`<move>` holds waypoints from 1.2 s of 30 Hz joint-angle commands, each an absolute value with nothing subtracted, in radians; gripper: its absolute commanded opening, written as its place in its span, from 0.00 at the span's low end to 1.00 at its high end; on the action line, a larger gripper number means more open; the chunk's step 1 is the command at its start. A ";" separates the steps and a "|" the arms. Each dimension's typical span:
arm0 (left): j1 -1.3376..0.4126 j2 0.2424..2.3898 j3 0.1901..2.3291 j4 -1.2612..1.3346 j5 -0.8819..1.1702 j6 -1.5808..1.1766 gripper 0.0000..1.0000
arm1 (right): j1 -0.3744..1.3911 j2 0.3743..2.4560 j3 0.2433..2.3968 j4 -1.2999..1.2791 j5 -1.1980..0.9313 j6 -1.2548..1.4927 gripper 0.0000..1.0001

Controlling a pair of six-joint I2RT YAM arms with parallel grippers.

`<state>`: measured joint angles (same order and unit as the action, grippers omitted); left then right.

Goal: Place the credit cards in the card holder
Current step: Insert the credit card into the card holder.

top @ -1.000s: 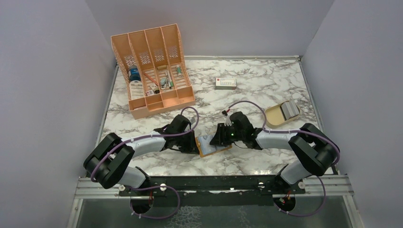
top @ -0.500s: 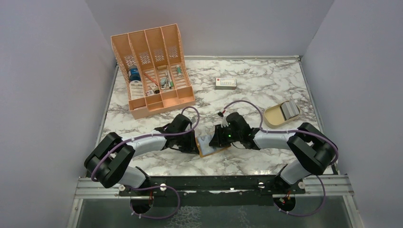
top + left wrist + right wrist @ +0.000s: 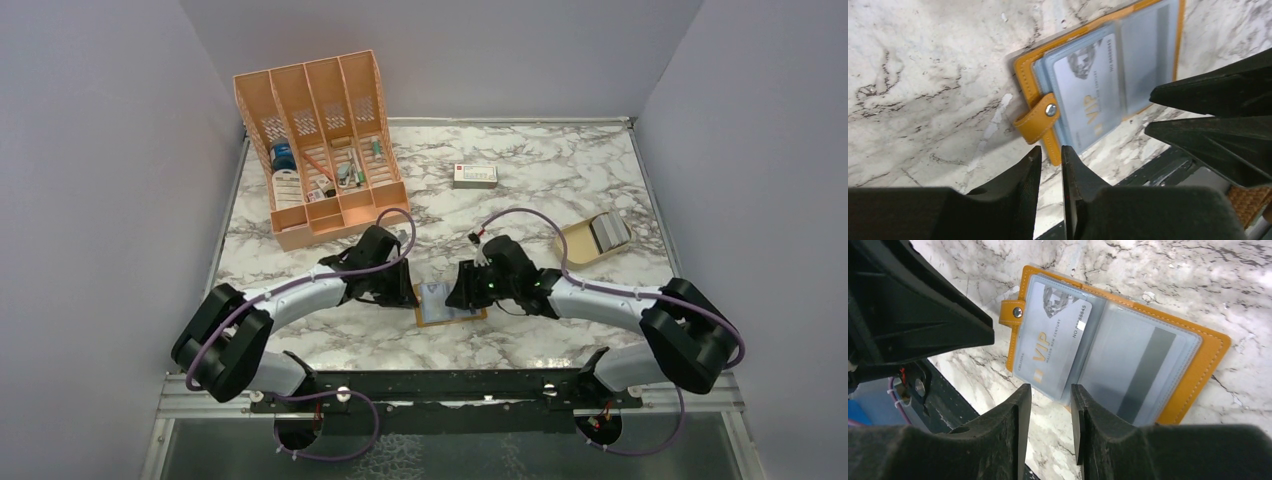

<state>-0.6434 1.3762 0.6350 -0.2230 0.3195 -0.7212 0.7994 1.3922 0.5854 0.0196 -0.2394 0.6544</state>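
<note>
- Jaws on both arms are seen slightly parted, with nothing grasped; the left jaws show only a thin slit, the right jaws a somewhat wider gap.
- Both sets of jaws are held low over the card holder, which lies opened flat on the marble counter, between the two arms and near the front edge.
- A silver VIP card is seen on the page beside the stud tab. It sits slightly askew, and one end appears to poke past the clear sleeve.
- A striped card is seen fully inside the other sleeve.
- More grey cards are seen in the tan dish, well apart on the right.
- The step in hand is judged to be seating the VIP card.
- To do it well, the holder should be pinned by its orange border with the left jaws so that it cannot slide.
- The card's exposed end should be nudged along the sleeve's line by the right jaws, squarely and gently, so that the plastic is not buckled.
- Whether the card is truly inside the sleeve cannot be told.
</note>
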 commanded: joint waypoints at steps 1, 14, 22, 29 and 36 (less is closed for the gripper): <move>-0.641 1.335 0.679 -0.251 0.285 -0.700 0.28 | 0.806 1.365 0.614 -0.038 -0.147 0.674 0.36; -0.617 1.419 0.675 -0.232 0.268 -0.718 0.14 | 0.807 1.541 0.699 0.035 -0.134 0.698 0.37; -0.614 1.457 0.667 -0.183 0.301 -0.707 0.13 | 0.807 1.589 0.707 0.081 -0.185 0.686 0.34; -0.614 1.468 0.676 -0.161 0.322 -0.710 0.13 | 0.807 1.585 0.699 0.112 -0.235 0.684 0.23; -0.614 1.434 0.688 -0.206 0.292 -0.713 0.22 | 0.807 1.561 0.727 0.012 -0.154 0.673 0.29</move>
<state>-0.6147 1.4525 0.6636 -0.2073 0.2981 -0.7116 0.7986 1.5776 0.6865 0.0551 -0.1814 0.6834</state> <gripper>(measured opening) 0.178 0.245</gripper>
